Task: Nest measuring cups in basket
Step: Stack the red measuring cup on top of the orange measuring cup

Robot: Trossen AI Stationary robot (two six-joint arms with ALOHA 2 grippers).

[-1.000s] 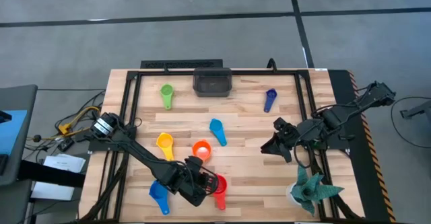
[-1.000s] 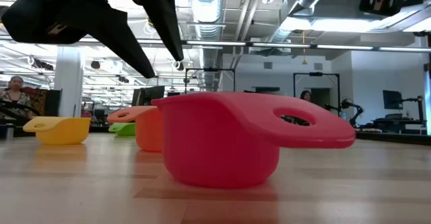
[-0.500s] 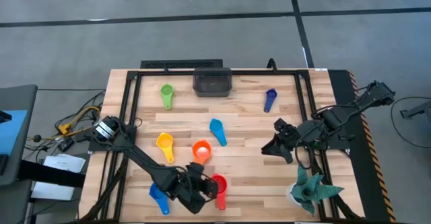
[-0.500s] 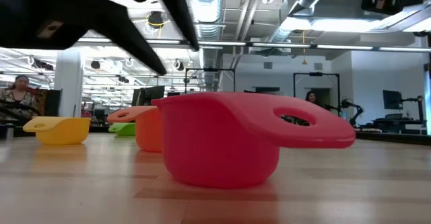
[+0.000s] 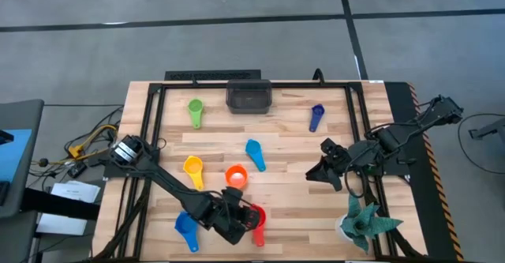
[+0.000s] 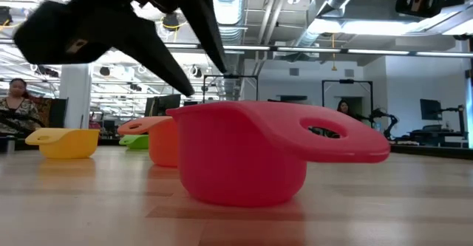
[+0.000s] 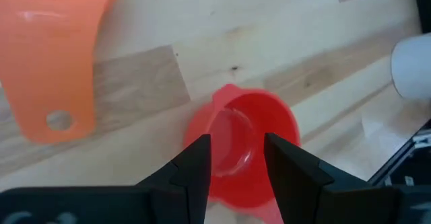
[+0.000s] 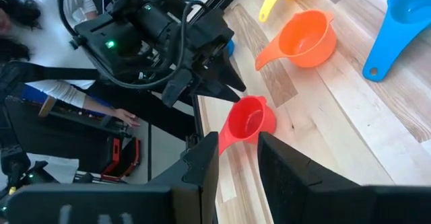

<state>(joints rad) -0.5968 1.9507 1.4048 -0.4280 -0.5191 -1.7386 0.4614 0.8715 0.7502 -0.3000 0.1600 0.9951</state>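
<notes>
1. Since a second ago, our left gripper point(image 5: 241, 218) has swung a bit around the red cup point(image 5: 256, 216); the cup has not moved.
2. We see its fingers point(image 7: 195, 165) partly open above the cup's bowl, holding nothing.
3. We should go down with one finger on each side of the cup's wall, then squeeze gently so it doesn't skid.
4. We find the cup upright near the table's front edge, just by the orange cup point(image 5: 236, 176). Its long line runs front to back, handle toward the front.
5. Our right gripper point(image 5: 325, 167) waits, half open and empty, well away from the basket point(image 5: 249, 96).
</notes>
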